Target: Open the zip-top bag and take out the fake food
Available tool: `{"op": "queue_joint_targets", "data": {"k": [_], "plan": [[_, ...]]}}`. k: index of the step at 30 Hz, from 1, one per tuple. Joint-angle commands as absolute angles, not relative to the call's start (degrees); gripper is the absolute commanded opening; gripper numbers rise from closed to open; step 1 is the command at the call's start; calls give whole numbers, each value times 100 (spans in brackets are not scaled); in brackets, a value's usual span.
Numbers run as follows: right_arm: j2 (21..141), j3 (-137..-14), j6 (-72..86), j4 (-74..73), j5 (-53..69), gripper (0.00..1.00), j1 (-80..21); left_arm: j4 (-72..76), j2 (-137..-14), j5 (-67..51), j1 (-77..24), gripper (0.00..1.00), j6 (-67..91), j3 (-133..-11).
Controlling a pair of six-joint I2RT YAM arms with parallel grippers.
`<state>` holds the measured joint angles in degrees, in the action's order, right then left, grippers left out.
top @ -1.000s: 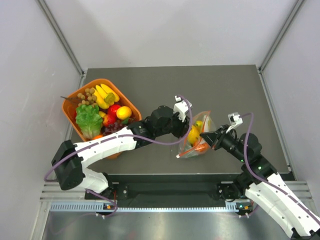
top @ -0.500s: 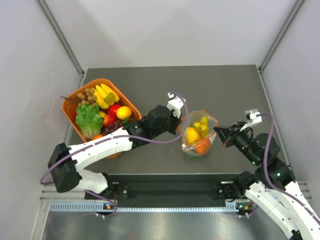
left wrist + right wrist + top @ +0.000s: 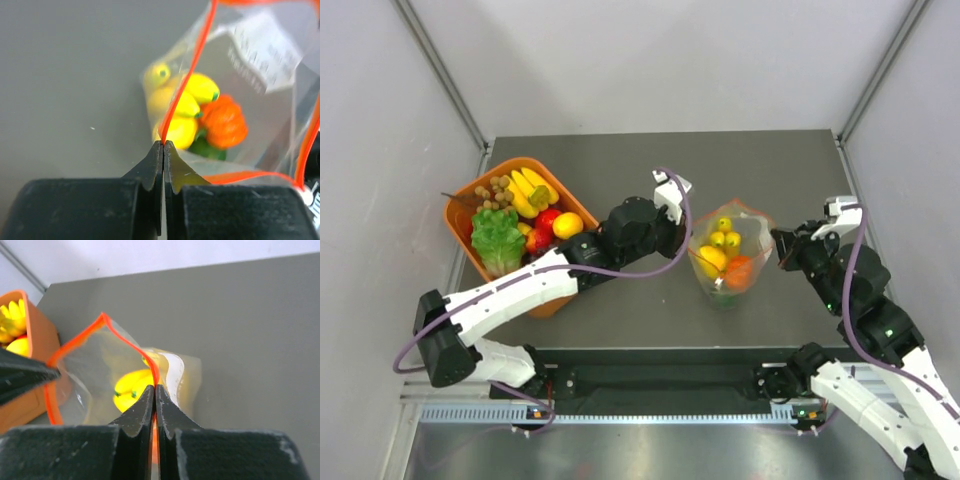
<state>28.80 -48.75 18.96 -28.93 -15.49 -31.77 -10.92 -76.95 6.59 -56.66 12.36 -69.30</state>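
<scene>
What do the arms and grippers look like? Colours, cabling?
Left arm and right arm: white shells, black joints, a purple cable looped along each. Left gripper and right gripper: black fingers tapering to thin tips.

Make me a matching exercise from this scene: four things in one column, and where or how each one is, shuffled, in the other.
1 zip-top bag
2 lettuce
3 orange-red fruit
4 orange basket

A inside the bag
B inside the basket
C on the table, left side
D mouth pulled open

Pairs: 1-D, 2-B, 3-A, 4-C
</scene>
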Motion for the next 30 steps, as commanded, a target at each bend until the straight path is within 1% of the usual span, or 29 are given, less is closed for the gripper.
{"op": "queue_joint_targets", "data": {"k": [1,5,7,8,11,12,14,17,18,19,21,22,23,27,30], "plan": [[2979,-5387,1538,-2751,-1942,0,-3226,-853,-7918,159,-5651,0,1301,-7067],[3015,-5336,1582,-2673,-1672,0,-3234,-747,-7937,184,-5651,0,1397,-6707],[2962,-4967,1757,-2514,-1381,0,-3234,-721,-7858,491,-5651,0,1468,-6322],[2945,-4774,1845,-2374,-1049,0,-3226,-721,-7831,640,-5651,0,1503,-6189],[2927,-3608,2345,-1698,-416,0,-3243,-791,-7665,1220,-5651,0,1739,-5653],[2909,-3395,2460,-1313,-291,0,-3243,-808,-7603,1352,-5651,0,1792,-5530],[2839,-2895,2705,-1030,-53,0,-3261,-931,-7392,1774,-5651,0,1915,-5187],[2620,-2611,2891,-739,130,0,-3322,-1019,-7032,2091,-5669,0,2117,-4782],[2541,-2584,2926,-721,184,0,-3357,-1011,-6831,2083,-5704,2,2144,-4642],[2497,-2575,2944,-721,280,0,-3375,-985,-6725,2040,-5739,18,2127,-4588],[2356,-2549,3006,-764,325,0,-3445,-871,-6444,2065,-5975,31,2048,-4535],[2303,-2549,3023,-817,360,0,-3463,-818,-6355,2100,-6081,40,1987,-4526],[2190,-2558,3041,-852,378,0,-3472,-730,-6267,2118,-6195,44,1891,-4526],[1995,-2680,3041,-1081,448,0,-3489,-90,-5995,2197,-6809,51,1697,-4526],[1916,-2803,3015,-1274,483,0,-3489,403,-6055,2031,-7196,54,1328,-4517]]}}
